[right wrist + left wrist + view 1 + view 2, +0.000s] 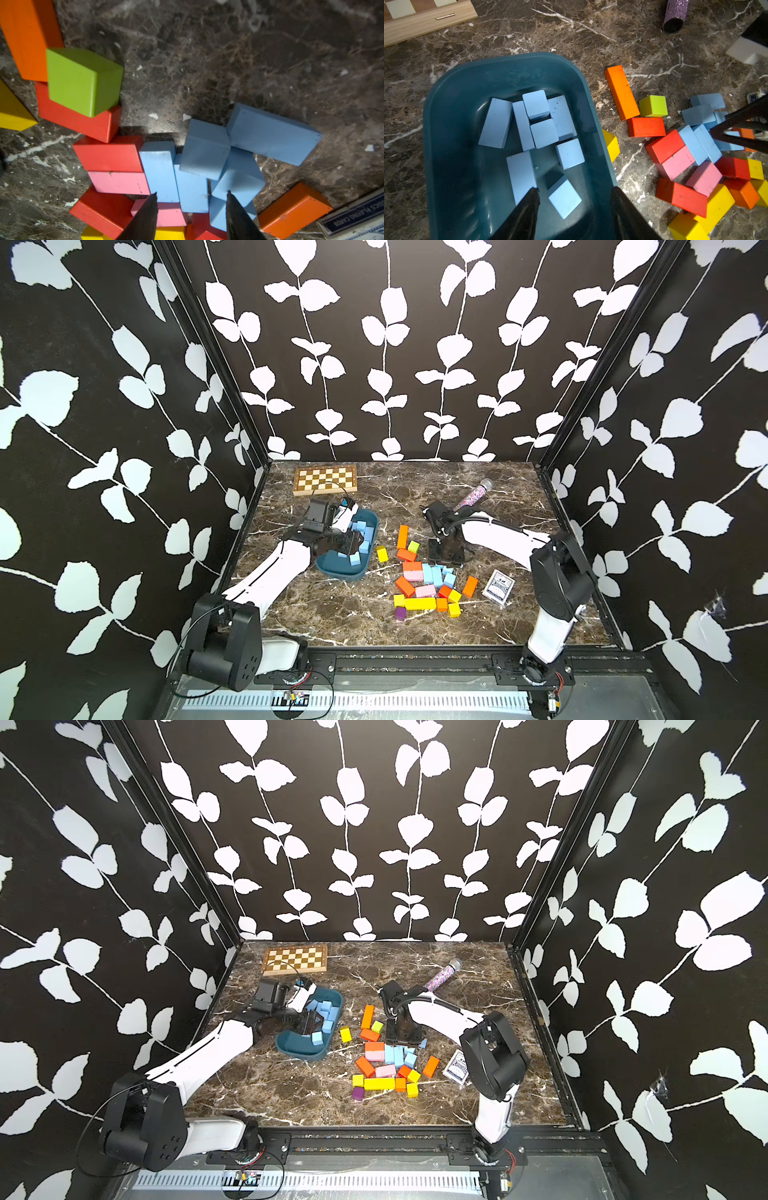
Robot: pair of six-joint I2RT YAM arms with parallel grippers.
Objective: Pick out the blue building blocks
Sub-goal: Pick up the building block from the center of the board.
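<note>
Eight blue building blocks (544, 133) lie in one teal tray (446, 99) beneath the left gripper (575, 188) jaws. At least six loose blue blocks (204, 149) sit before the right gripper (191, 192) jaws; near them are two pink blocks (119, 182) and one green cube (83, 83).

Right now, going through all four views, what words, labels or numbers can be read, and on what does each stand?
"PLAYING CARDS": along the edge of the card box, upside down in the right wrist view. Letters before it are cut off, ending "SICS".
Card box face in a top view: print too small and blurred to read.
Blue building blocks, tray, chessboard, microphone: no text visible.
</note>
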